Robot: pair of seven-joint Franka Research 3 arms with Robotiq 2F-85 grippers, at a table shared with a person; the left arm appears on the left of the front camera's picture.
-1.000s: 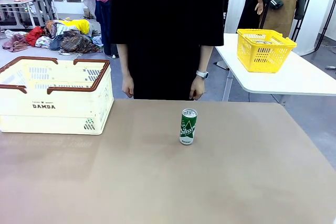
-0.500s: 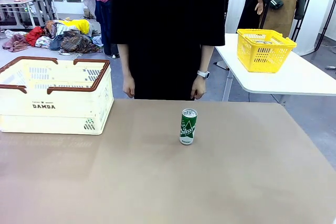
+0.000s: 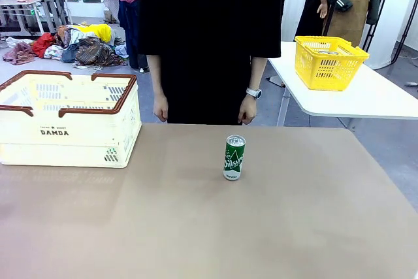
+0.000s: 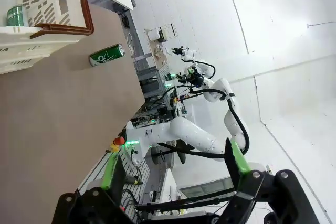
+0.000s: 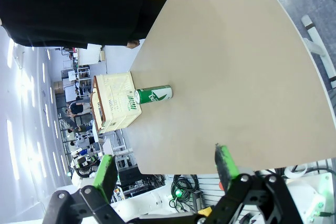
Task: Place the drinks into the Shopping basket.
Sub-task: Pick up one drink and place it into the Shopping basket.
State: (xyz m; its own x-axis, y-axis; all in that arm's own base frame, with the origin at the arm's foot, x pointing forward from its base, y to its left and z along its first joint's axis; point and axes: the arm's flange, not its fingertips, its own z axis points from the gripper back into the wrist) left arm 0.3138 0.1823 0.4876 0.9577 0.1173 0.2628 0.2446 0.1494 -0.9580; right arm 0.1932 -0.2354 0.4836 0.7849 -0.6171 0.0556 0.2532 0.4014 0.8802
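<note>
1. The left gripper (image 4: 173, 165) has its jaws spread wide with nothing between the green pads. It is well apart from the Shopping basket (image 3: 68, 119).
2. The right gripper (image 5: 165, 167) is also wide open and empty, far from the Shopping basket.
3. The cream Shopping basket, printed "DAMDA", sits on the tan table (image 3: 294, 227).
4. A green drink can (image 3: 234, 157) stands upright on the table to the right of the Shopping basket, clearly apart from it and untouched.
5. In the left wrist view, a second green can (image 4: 16, 15) shows inside the Shopping basket.
6. A person (image 3: 209, 31) stands at the far edge, right of the Shopping basket, with arms hanging down.
</note>
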